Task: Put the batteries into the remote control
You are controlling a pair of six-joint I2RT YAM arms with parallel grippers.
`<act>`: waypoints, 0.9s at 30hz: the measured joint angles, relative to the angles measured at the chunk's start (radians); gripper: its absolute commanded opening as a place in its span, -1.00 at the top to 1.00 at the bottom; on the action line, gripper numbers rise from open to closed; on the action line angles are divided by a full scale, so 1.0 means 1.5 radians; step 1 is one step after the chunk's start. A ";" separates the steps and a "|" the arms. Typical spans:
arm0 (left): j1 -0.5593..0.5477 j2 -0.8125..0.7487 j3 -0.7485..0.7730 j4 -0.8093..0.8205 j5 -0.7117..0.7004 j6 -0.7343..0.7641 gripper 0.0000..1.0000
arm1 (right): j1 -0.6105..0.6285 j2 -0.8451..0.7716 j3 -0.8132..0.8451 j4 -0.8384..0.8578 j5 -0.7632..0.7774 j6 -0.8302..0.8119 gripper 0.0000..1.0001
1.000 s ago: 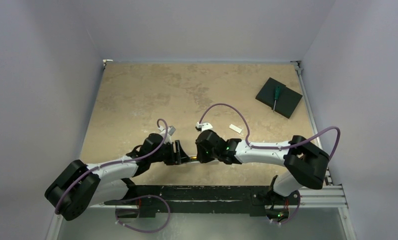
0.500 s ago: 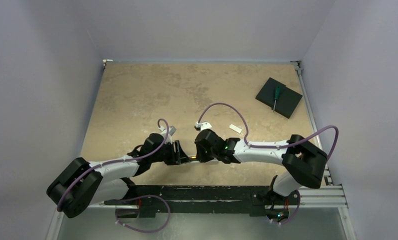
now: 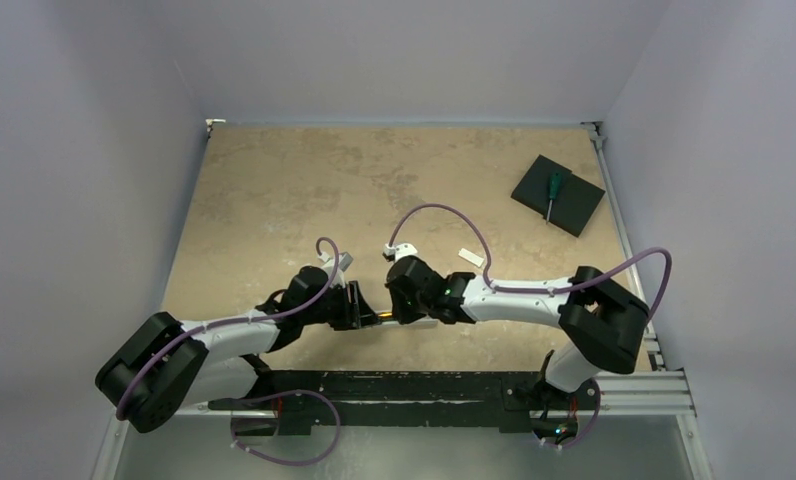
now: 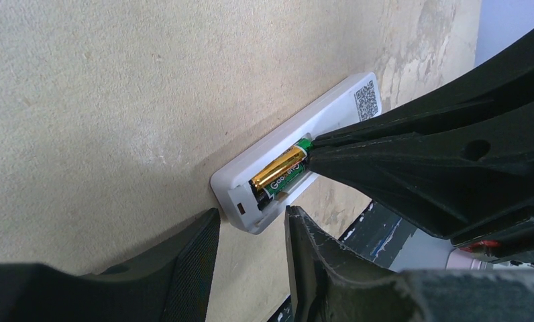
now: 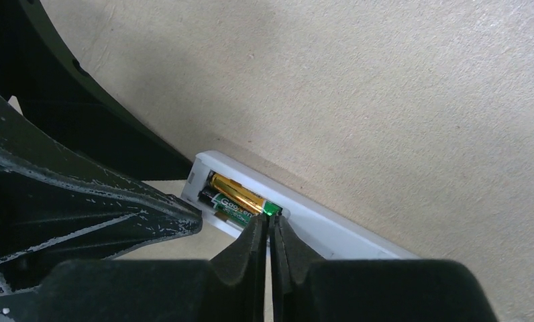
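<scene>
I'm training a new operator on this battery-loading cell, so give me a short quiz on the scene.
1. True or false: the remote control lies buttons-up.
2. What lies on the black pad? A) a battery B) a green-handled screwdriver C) a spare remote
3. Fill in: the right gripper, fingers together, meets the gold battery at its ___ end.
Key: 1 false, its back faces up; 2 B; 3 green.

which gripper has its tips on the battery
The right gripper, jaws closed, at the green end of the gold battery; the left gripper is partly closed around the end of the remote control.
</scene>
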 measured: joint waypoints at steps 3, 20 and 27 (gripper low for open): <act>0.000 0.001 0.000 0.000 0.000 0.000 0.21 | 0.000 0.008 0.009 -0.009 -0.003 -0.010 0.80; 0.000 0.001 0.000 0.000 0.000 0.000 0.22 | 0.044 0.080 0.119 -0.141 0.064 -0.072 0.83; 0.000 0.001 0.000 0.000 0.000 0.000 0.22 | 0.086 0.135 0.184 -0.203 0.145 -0.087 0.83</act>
